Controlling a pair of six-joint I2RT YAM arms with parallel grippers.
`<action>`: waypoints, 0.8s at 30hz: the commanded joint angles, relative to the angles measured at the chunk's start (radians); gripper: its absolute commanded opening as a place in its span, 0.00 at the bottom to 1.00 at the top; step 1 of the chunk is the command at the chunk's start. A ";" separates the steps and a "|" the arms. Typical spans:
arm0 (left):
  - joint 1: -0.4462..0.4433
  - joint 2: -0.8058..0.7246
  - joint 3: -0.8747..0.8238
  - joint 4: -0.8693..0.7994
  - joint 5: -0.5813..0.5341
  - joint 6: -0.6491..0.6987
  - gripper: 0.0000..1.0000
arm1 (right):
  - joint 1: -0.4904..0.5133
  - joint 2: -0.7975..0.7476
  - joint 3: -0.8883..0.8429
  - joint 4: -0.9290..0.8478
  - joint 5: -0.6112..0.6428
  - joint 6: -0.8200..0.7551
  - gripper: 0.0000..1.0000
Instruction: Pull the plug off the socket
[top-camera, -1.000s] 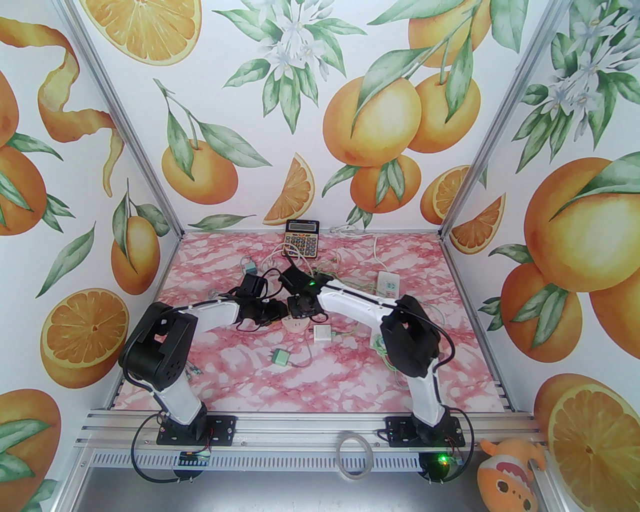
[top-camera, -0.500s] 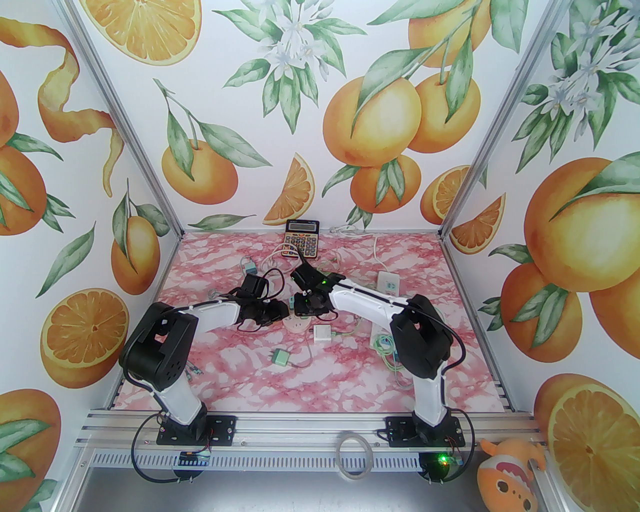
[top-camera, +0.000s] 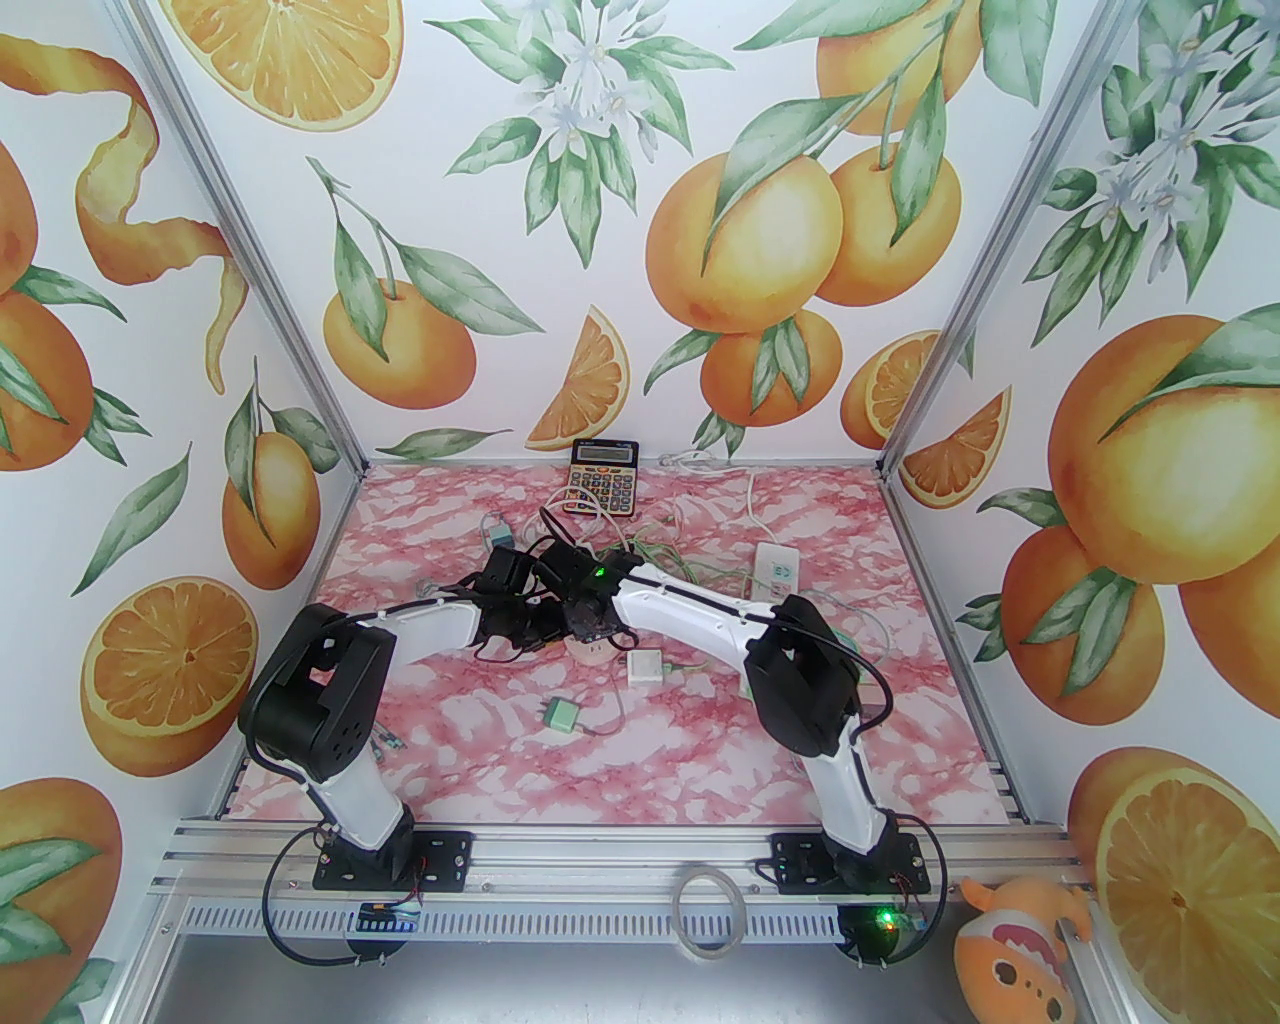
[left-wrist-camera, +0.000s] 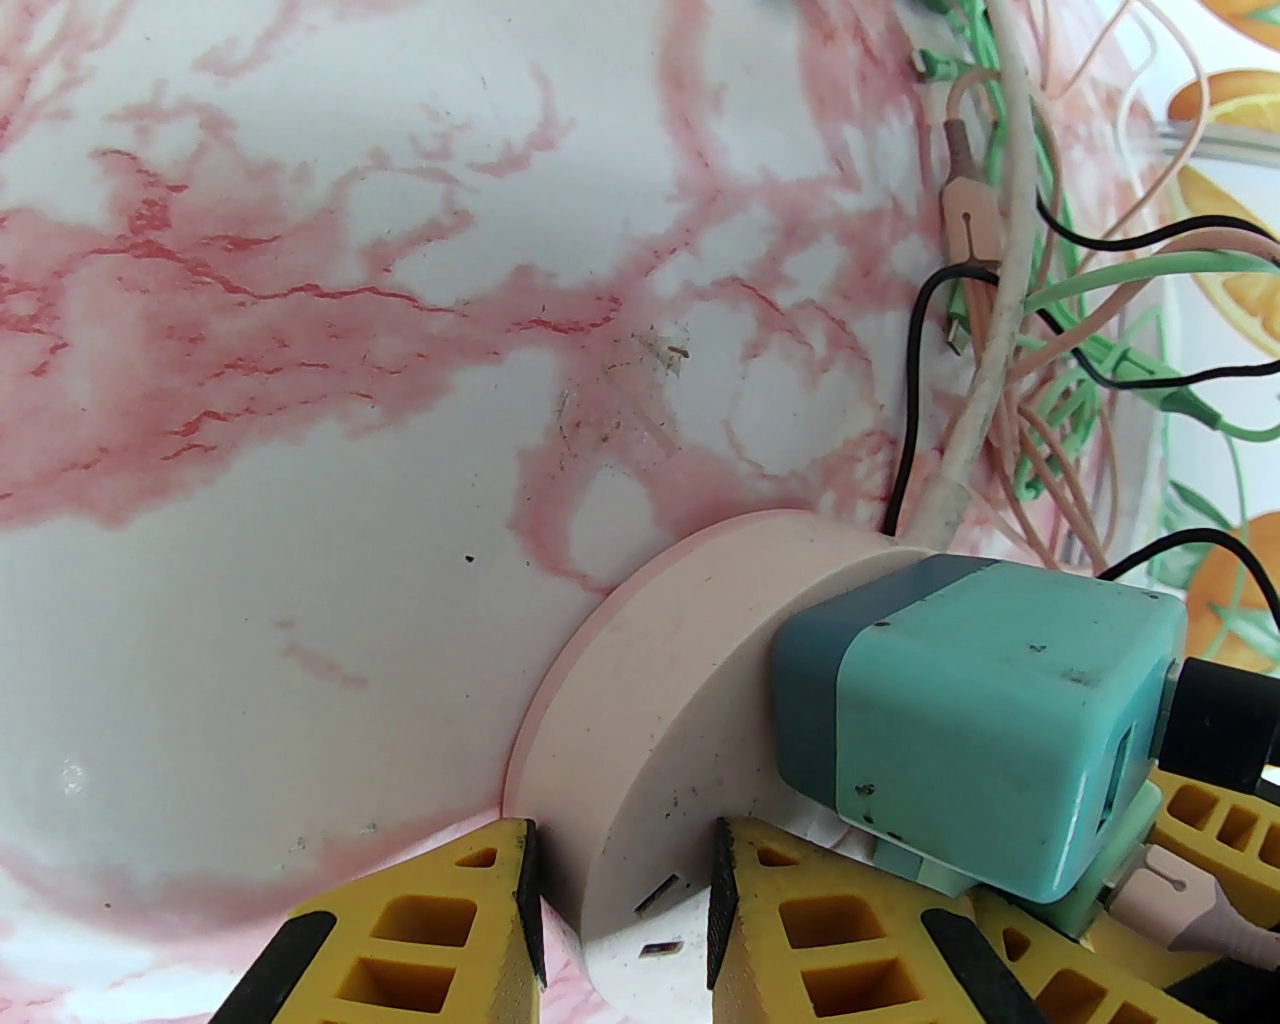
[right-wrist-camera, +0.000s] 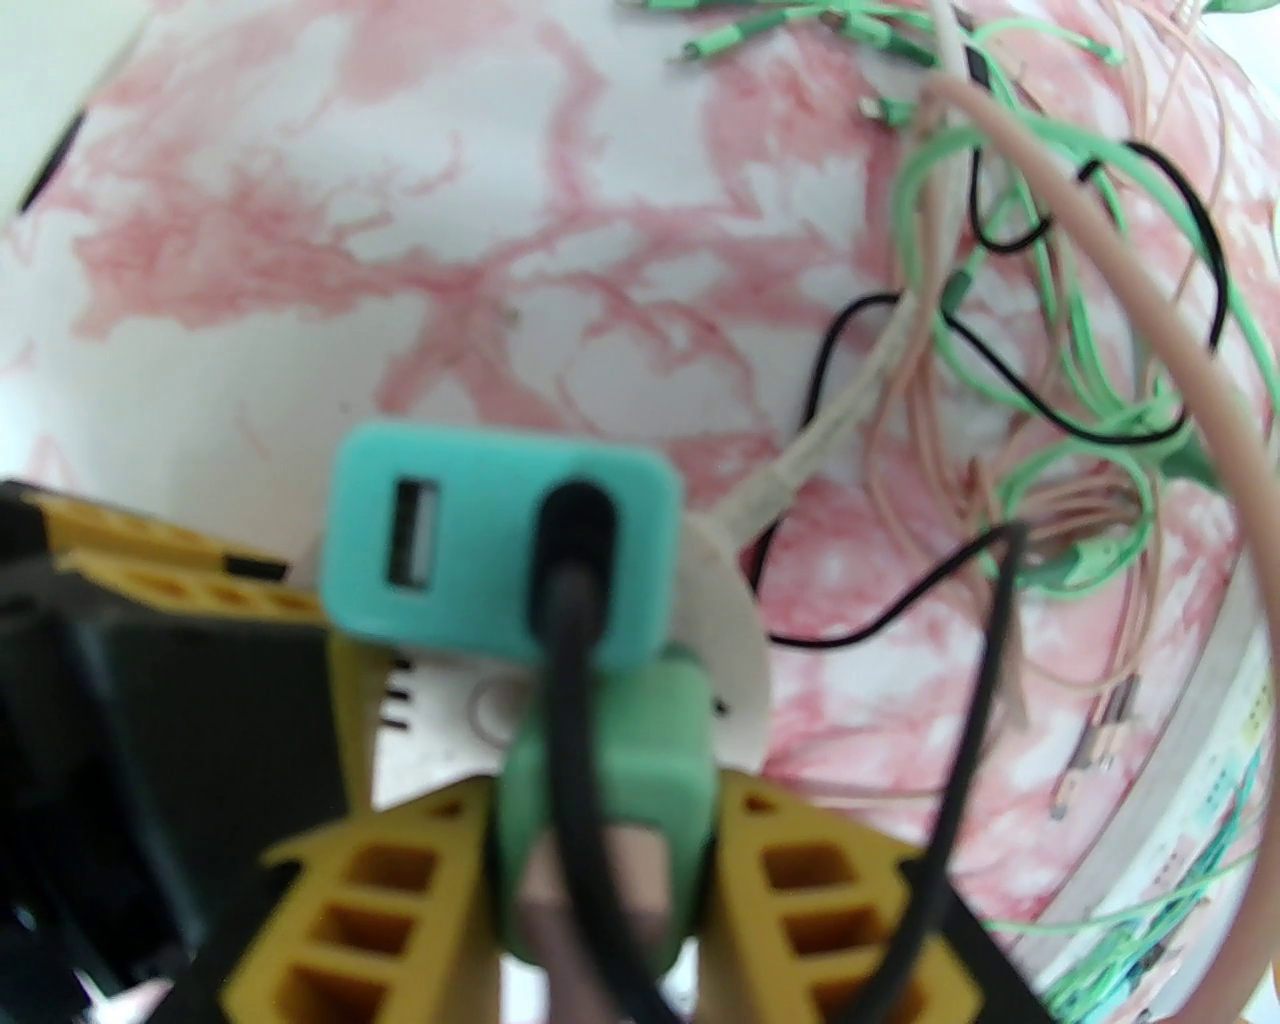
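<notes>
From above, both arms meet over the round pale-pink plastic socket in the middle of the desk.

At the left wrist, the left pincer clamps the socket's rim.

At the right wrist, the right pincer grips the mint-green cube plug. The plug looks seated in the socket beside a teal cube charger, so the pull likely runs straight off the socket's face.
</notes>
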 joint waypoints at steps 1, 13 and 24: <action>-0.035 0.124 -0.070 -0.232 -0.113 0.017 0.30 | 0.077 -0.019 0.049 0.028 -0.104 -0.055 0.31; -0.035 0.118 -0.075 -0.238 -0.126 0.022 0.29 | -0.143 -0.182 -0.235 0.300 -0.416 0.129 0.31; -0.035 0.124 -0.069 -0.241 -0.125 0.026 0.29 | -0.075 -0.125 -0.131 0.178 -0.307 0.056 0.31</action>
